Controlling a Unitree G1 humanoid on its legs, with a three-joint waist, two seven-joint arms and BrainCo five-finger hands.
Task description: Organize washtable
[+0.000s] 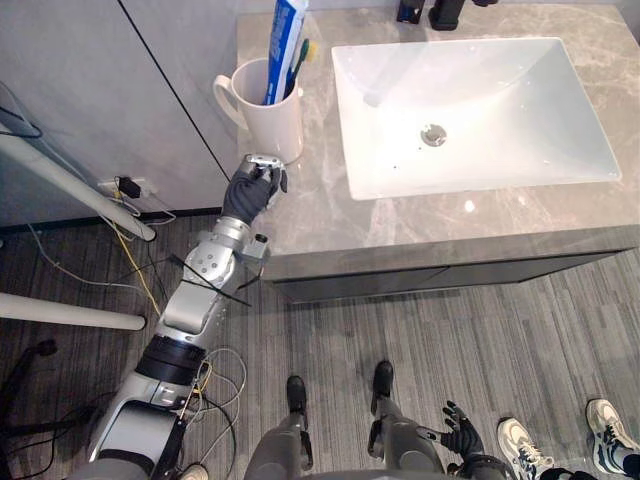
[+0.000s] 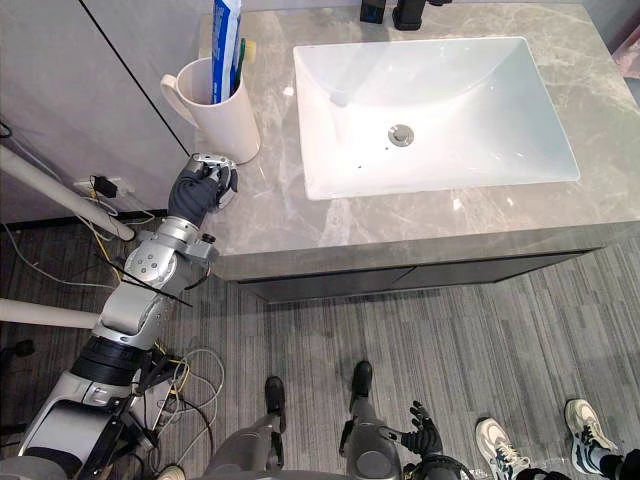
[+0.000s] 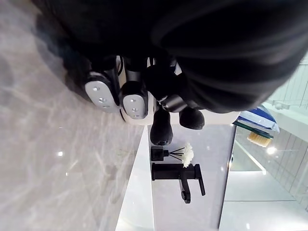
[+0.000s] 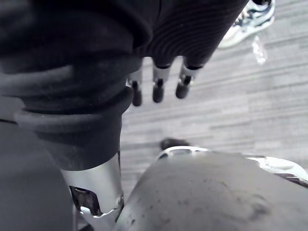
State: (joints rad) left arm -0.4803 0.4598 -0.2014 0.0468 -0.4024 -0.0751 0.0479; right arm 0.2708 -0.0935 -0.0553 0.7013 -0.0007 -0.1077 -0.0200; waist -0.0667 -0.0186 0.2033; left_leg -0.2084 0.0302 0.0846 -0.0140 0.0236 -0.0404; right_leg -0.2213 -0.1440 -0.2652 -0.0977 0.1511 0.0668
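At the surface point(image 1: 320, 215) edge beside the white mug point(image 1: 268, 112), the left hand point(image 1: 252, 190) sits clenched, empty; the right hand point(image 1: 462, 434) hangs relaxed.

From my left wrist camera I see the left hand point(image 3: 134, 98) with its fingers curled in, holding nothing I can make out. Past them runs the grey marble countertop point(image 3: 53, 163), meeting the white sink point(image 3: 137, 202) at its rim. Beyond stand a black faucet point(image 3: 177, 172) and, just beside it, a small black diffuser bottle point(image 3: 159, 154). Well apart from those are a blue-and-white toothpaste tube point(image 3: 260, 120) and a toothbrush point(image 3: 260, 139) head.
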